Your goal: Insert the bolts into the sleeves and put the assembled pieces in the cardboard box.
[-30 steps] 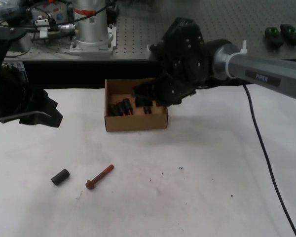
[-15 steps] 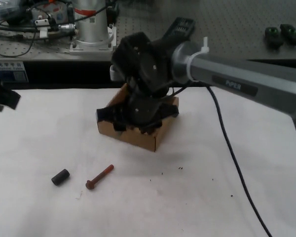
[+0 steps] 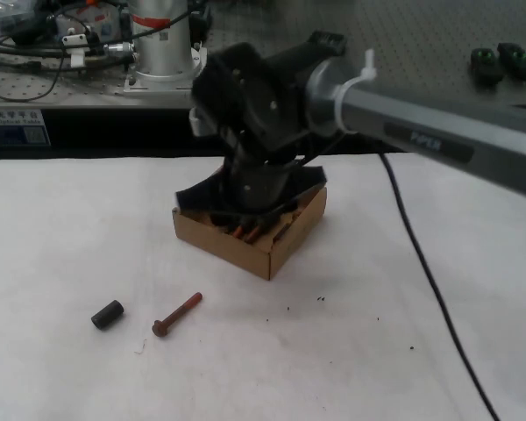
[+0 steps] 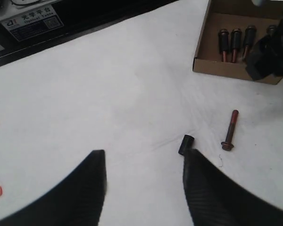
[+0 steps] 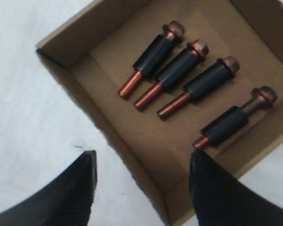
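Across white cloth [image 3: 377,368], found cardboard box [image 3: 245,250] skewed since a second ago; right gripper [image 5: 141,157] swung over it, spread, empty. Left gripper [image 4: 144,155] spread, empty. Ample room beyond loose bolt [image 3: 177,315], sleeve [image 3: 107,314].

The grey arm [image 3: 438,132] has a white zip tie [image 3: 358,72], bulky black wrist [image 3: 254,105] and trailing black cable [image 3: 430,272]

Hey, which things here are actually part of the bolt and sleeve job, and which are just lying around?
Part of the job:
box
four assembled pieces inside it
loose bolt
loose sleeve beside the bolt

Just lying about:
metal column
black knobs
label plate
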`<state>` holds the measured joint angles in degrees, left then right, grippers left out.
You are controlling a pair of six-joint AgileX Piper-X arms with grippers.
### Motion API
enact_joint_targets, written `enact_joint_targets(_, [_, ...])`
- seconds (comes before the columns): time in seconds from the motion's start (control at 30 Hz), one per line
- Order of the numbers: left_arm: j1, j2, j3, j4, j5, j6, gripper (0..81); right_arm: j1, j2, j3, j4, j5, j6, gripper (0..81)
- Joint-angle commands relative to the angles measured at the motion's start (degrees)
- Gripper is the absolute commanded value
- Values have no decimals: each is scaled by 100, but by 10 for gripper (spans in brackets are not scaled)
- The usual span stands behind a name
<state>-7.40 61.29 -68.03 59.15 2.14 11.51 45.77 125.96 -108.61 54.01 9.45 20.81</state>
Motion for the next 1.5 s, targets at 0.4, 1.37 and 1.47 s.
enact_joint_targets(0.4, [7, -27, 527, -498, 289, -246, 368, 528, -434, -16, 421, -141, -369, 316])
enact_joint_targets(1.37, [7, -27, 661, -347, 289, -253, 368, -10, -250, 1020, -179, -698, -154, 40])
enact_joint_targets(1.47, [7, -27, 661, -347, 289, -253, 368, -232, -203, 1020, -250, -750, -154, 40])
